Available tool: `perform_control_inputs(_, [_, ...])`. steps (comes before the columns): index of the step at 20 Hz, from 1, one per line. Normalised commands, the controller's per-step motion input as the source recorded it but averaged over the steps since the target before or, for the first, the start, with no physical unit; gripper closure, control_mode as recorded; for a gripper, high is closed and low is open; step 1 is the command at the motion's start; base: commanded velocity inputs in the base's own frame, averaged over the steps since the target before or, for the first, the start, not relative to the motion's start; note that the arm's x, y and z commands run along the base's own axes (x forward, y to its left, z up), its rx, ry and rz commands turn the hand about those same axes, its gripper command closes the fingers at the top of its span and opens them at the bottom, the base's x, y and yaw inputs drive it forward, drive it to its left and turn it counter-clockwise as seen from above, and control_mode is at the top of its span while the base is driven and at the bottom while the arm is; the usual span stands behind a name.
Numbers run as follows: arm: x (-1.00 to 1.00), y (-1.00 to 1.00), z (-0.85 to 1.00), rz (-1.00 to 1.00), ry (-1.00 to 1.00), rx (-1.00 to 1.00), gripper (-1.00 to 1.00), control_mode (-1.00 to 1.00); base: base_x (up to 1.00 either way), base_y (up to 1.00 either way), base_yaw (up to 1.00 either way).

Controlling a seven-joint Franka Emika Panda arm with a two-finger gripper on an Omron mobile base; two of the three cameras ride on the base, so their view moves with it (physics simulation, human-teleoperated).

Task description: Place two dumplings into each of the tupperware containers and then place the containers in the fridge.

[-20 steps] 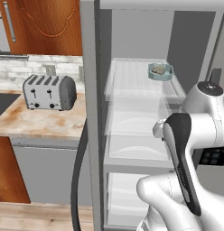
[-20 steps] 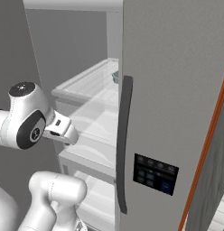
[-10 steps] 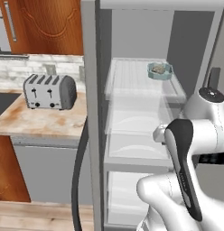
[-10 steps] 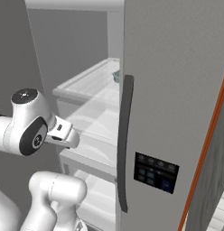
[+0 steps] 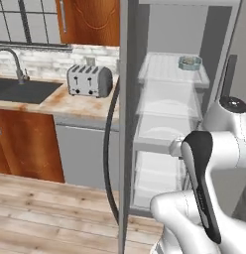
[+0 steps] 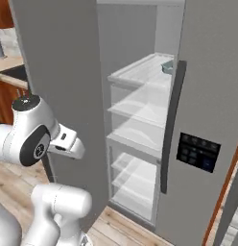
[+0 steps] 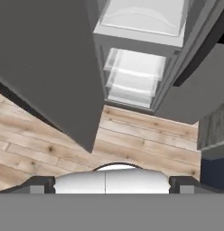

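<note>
Grey and open, the fridge [image 5: 169, 99] shows pale translucent shelves and drawers between its two doors. One tupperware container [image 5: 190, 62] sits on the top shelf, toward the right rear; in the right base view its near corner [image 6: 167, 67] shows beside the right door, which cuts off the rest. A small dark lump is faintly visible inside it, too small to identify or count as dumplings. The right door's dark vertical handle [image 6: 171, 125] and control panel [image 6: 197, 151] face the right base camera. Left of the fridge, a silver toaster [image 5: 89, 80] stands on the counter [image 5: 55, 101], with the sink [image 5: 21, 90] further left, partly cut off by the frame edge. In the hand view, the gripper [image 7: 112, 184] points down at the wood floor [image 7: 132, 149] in front of the lower drawers; its fingertips [image 7: 39, 184] stand fully apart at the frame's bottom corners, nothing between them.
</note>
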Motion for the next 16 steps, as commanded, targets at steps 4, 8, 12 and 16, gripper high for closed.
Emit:
perform_control_inputs(4, [0.00,0.00,0.00,0.00,0.00,0.00,-1.00,1.00,-0.69,0.35,0.91])
perform_control_inputs(8, [0.00,0.00,0.00,0.00,0.00,0.00,-1.00,1.00,-0.33,0.13,1.00])
perform_control_inputs(12, [0.00,0.00,0.00,0.00,0.00,0.00,-1.00,1.00,-0.29,0.22,1.00])
perform_control_inputs(16, [0.00,0.00,0.00,0.00,0.00,0.00,-1.00,1.00,-0.09,0.46,0.97])
